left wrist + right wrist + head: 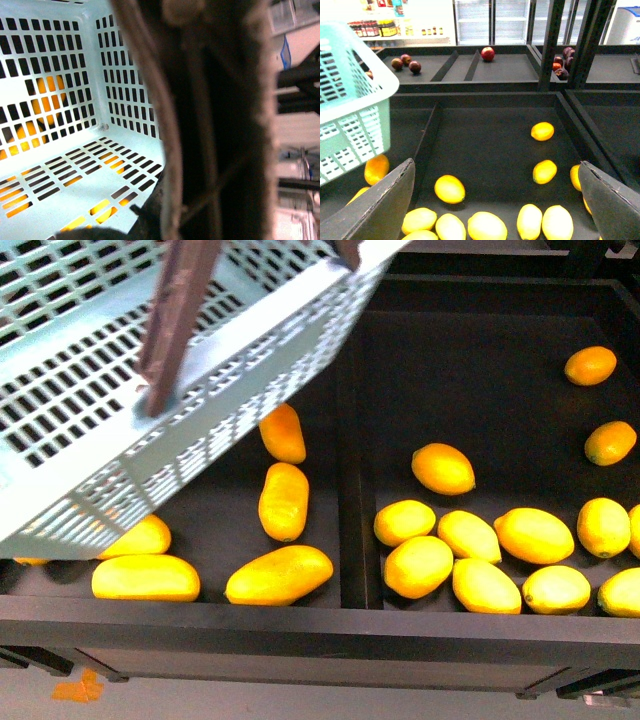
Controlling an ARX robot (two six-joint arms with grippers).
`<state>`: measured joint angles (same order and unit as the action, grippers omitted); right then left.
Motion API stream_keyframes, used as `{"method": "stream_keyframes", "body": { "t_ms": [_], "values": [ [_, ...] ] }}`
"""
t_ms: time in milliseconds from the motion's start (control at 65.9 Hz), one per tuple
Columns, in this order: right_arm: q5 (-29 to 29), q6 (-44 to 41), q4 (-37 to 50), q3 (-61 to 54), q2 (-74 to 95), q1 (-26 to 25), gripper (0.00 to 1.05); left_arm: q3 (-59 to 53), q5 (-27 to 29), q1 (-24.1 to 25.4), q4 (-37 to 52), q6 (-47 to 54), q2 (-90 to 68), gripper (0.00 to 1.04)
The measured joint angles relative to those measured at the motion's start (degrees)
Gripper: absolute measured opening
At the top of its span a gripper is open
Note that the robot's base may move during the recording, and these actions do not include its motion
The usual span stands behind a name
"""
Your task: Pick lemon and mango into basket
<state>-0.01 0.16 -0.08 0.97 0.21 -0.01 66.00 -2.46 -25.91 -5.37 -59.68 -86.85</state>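
**Right end effector** (495, 163): gaping wide, carrying nothing, hovering above the right compartment of the bench (300, 625). Its fingers (380, 205) are framing the fruit below.

**Left end effector:** not showing clearly. The blurred brown handle (210, 120) is filling the left wrist view, so open or closed cannot be told. It is probably carrying the basket by that handle, since the basket is hanging tilted in the air.

**Basket** (90, 390): turquoise with lattice sides, hanging tipped over the left compartment. It is holding nothing; the yellow glowing through its slots is fruit lying underneath.

**Left compartment:** holding long yellow mangoes (279, 575), which are also the task's fruit.

**Right compartment:** holding lemons (480, 560) crowding along the near edge, with a few lying apart. One lemon (443, 468) is lying alone behind the heap, clear of its neighbours.

**Mango:** long yellow ones are showing in the left compartment. A red fruit (487, 53) is sitting on the far shelf; it is not the task's mango.

**Step in hand (judged):** picking a lemon.
- The lone lemon is offering the cleanest approach.
- The end effector should be coming straight down with its jaws spanning the short axis.
- It should be closing gently, since smooth oval skin tends to slip out sideways.
- It should be keeping clear of the divider (350, 490) and the basket's rim.
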Motion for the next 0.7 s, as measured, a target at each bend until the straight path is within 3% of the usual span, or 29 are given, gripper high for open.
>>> {"method": "stream_keyframes", "body": {
  "t_ms": [273, 577, 607, 637, 698],
  "values": [
    [-0.02, 0.00, 0.00, 0.00, 0.00, 0.00, 0.96, 1.29, -3.39, -6.25, -1.70, 1.05, -1.97, 0.04],
    [0.02, 0.00, 0.00, 0.00, 0.02, 0.00, 0.96, 0.44, -3.56, -7.30, -1.70, 2.23, -0.90, 0.04],
    [3.43, 0.76, -2.64, 0.79, 1.22, 0.90, 0.96, 0.42, -3.52, -7.30, -1.70, 2.21, -0.90, 0.04],
    [10.34, 2.93, -9.42, 3.43, 4.85, 2.95, 0.96, 0.37, -3.52, -7.30, -1.70, 2.36, -0.90, 0.04],
    [15.80, 4.17, -15.65, 5.75, 11.34, 3.48, 0.96, 0.35, -3.50, -7.30, -1.73, 2.40, -0.90, 0.04]
  ]
}}
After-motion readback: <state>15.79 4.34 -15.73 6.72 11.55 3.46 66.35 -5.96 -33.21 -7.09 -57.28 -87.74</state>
